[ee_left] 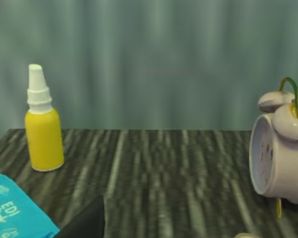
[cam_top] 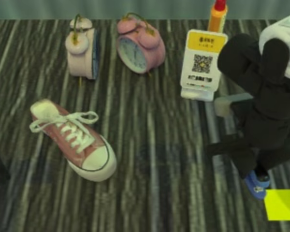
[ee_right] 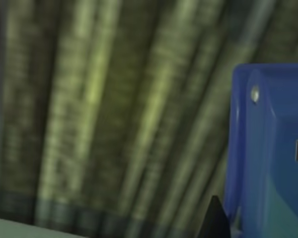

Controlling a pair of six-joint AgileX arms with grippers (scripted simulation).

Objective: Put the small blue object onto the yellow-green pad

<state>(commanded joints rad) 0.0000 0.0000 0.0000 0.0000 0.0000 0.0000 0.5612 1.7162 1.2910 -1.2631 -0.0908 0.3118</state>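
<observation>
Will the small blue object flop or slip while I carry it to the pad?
The small blue object looks like a hard moulded shell, so probably stiff. Its glossy surface may be slippery. Only its end shows under the right gripper, so it is likely light.

The right arm [cam_top: 261, 111] covers most of the small blue object [cam_top: 257, 186], leaving only its tip showing at about 5 o'clock on the worktop [cam_top: 159, 159] (the right claw itself is hidden). The yellow-green pad [cam_top: 283, 205] is cut off by the right edge. The QR sign [cam_top: 203, 65] carries print too small to read.
</observation>
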